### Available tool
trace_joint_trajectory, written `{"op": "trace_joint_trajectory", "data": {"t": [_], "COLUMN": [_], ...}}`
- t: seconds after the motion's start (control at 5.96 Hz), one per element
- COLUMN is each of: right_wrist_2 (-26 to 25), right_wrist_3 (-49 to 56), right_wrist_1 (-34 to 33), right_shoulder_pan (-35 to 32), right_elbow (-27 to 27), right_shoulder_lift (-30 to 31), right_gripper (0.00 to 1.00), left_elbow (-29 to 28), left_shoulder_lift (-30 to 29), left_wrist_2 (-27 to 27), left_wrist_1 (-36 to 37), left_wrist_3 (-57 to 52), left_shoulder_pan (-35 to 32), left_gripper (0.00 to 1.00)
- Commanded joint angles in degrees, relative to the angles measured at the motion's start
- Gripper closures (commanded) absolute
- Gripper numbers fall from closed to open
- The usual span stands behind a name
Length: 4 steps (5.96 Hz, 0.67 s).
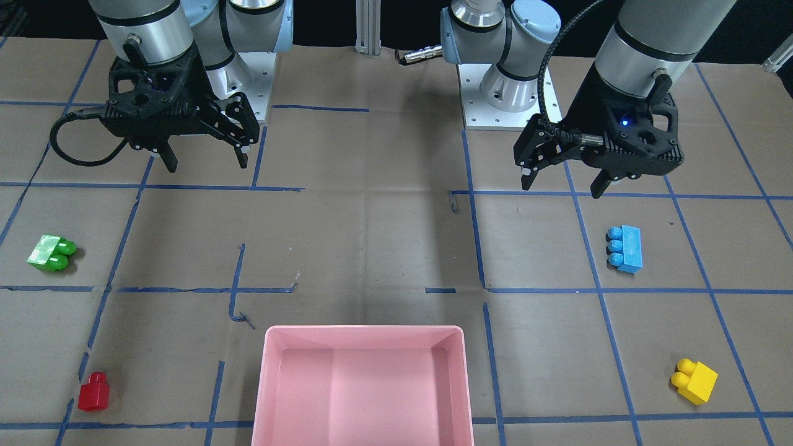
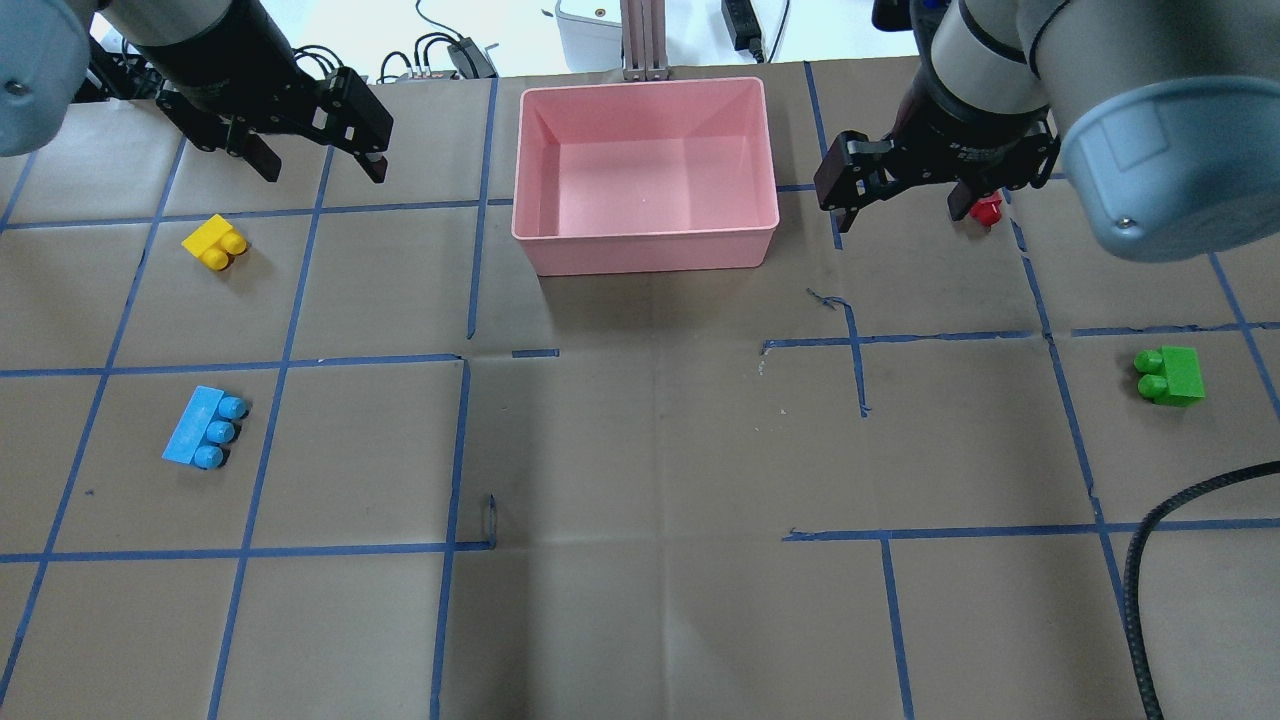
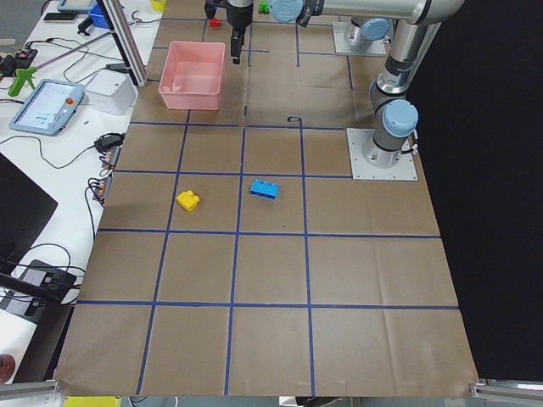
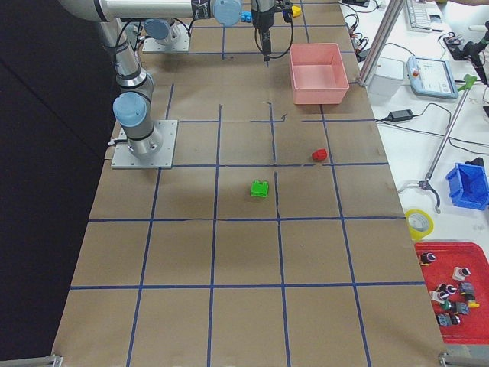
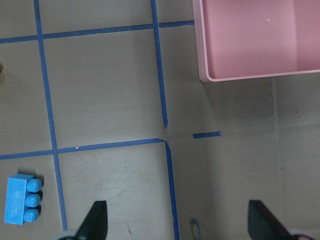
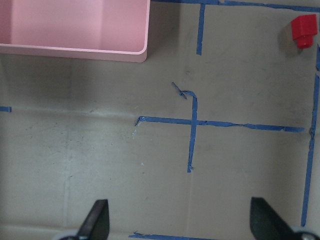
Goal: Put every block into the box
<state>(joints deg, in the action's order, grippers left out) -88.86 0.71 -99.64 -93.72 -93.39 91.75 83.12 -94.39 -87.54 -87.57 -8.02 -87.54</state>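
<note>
The pink box [image 1: 365,331] stands at mid table, far from the robot, and holds nothing; it also shows in the overhead view [image 2: 645,245]. The blue block [image 1: 626,248] and the yellow block [image 1: 695,381] lie on the left arm's side. The green block [image 1: 52,253] and the red block [image 1: 94,391] lie on the right arm's side. My left gripper [image 1: 562,189] hangs open and empty above the table, between its base and the blue block [image 5: 22,206]. My right gripper [image 1: 207,166] hangs open and empty; the red block [image 6: 304,30] sits ahead of it.
Blue tape lines grid the brown paper table cover. The two arm bases [image 1: 508,93] stand at the robot's edge. A black cable [image 2: 1180,500] loops in at the overhead view's lower right. Side benches with devices [image 3: 51,102] and trays [image 4: 458,306] run along the far edge.
</note>
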Motion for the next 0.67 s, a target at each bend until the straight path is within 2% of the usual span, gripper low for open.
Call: {"op": "trace_joint_trajectory", "data": {"t": [0.0, 0.5], "right_wrist_2": [0.0, 0.0], "right_wrist_3": [0.08, 0.08], "right_wrist_1": [-0.21, -0.12], "right_shoulder_pan": [0.03, 0.11], "right_elbow": [-0.12, -0.39], "right_shoulder_lift": [0.1, 0.1], "right_gripper": [0.0, 0.0], "left_elbow": [0.02, 0.38], "left_shoulder_lift": [-0.01, -0.09], "left_wrist_2": [0.0, -0.09], "left_wrist_1": [0.03, 0.03], "left_wrist_3": [0.02, -0.16], "left_shoulder_pan": [0.0, 0.0], "left_gripper": [0.0, 0.0]}}
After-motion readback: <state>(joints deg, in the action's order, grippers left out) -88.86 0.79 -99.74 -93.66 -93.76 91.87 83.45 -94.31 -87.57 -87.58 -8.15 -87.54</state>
